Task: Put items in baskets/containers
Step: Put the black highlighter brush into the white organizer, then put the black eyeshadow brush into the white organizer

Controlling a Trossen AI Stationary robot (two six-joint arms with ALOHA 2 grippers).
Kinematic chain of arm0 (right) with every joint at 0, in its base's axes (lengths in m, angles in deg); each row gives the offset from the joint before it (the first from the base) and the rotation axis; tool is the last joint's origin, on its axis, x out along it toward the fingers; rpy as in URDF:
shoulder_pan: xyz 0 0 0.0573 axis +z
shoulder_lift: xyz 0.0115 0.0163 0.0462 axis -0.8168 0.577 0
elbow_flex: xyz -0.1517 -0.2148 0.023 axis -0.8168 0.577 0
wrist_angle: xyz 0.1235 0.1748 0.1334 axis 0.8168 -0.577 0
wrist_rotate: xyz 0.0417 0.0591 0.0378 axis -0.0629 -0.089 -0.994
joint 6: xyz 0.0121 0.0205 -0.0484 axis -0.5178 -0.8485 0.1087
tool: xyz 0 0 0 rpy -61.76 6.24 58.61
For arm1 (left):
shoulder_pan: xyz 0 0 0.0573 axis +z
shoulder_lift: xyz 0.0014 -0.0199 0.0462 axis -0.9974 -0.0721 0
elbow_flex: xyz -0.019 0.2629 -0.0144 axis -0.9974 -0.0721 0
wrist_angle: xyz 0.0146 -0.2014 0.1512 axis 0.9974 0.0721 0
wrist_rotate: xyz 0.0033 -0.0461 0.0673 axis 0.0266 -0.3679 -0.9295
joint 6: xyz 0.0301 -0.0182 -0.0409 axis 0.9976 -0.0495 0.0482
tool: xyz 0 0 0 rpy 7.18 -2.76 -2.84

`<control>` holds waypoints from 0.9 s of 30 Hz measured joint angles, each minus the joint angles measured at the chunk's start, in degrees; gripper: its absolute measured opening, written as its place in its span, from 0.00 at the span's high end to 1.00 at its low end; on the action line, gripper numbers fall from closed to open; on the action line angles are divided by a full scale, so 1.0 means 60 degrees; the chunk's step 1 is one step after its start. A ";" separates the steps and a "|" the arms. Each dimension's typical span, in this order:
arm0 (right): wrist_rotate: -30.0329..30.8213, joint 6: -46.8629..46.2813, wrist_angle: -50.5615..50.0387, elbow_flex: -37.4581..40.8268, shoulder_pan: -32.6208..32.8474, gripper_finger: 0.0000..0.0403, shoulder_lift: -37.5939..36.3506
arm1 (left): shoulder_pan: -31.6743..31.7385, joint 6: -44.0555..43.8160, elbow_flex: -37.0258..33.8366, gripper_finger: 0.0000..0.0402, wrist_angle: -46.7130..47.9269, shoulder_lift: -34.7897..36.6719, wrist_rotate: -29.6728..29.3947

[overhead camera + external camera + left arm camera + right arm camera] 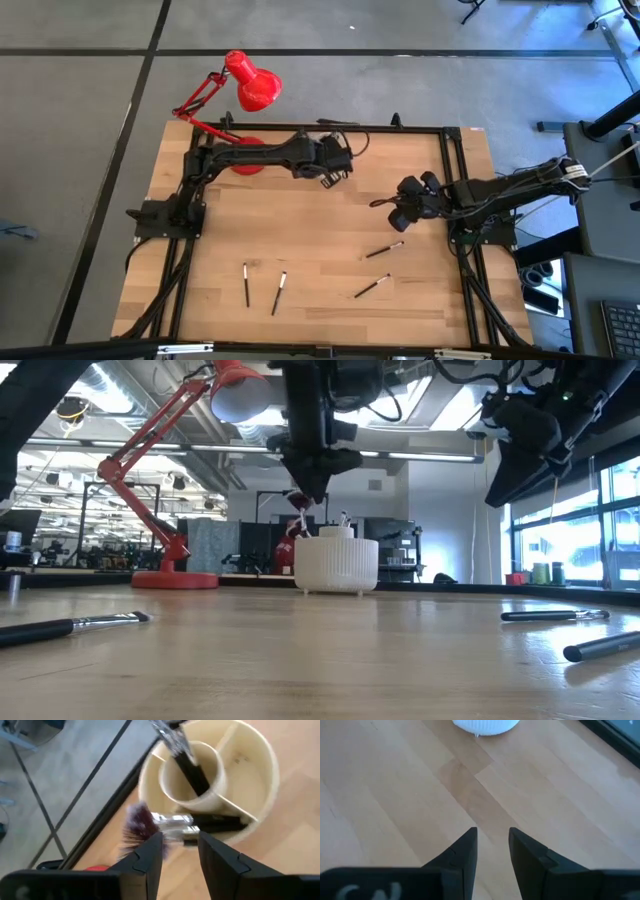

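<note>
My left gripper points down over the cream organiser at the table's far side, which hides it in the high view. Its fingers are a little apart. A fan-tufted brush leans in an outer compartment; its ferrule shows between my fingertips and its tuft juts over the rim. Another brush stands in the centre cup. Several brushes lie flat on the table. My right gripper hovers, slightly open and empty, above bare wood right of centre. My left gripper comes from above with a finger on either side of the fan brush's silver ferrule. I cannot tell whether the fingers touch it. The dark handle slants down into the organiser's outer compartment.
A red desk lamp stands at the far left, its base just left of the organiser. A black frame runs along the table's far and side edges. Bare wood lies between the organiser and the loose brushes.
</note>
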 joint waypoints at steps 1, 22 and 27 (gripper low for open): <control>-0.0078 0.0004 -0.0013 -0.0033 -0.0060 0.72 0.0000 | -0.0130 -0.0005 0.0000 0.70 0.0095 0.0007 -0.0016; -0.0107 0.0466 0.0129 -0.0270 -0.0076 0.72 0.0000 | -0.0725 -0.1363 0.0000 0.70 0.1224 0.0028 -0.0521; -0.0055 -0.0002 -0.0386 -0.0270 0.0200 0.72 0.0000 | -0.1068 -0.1169 0.0000 0.70 0.1588 0.0028 0.1709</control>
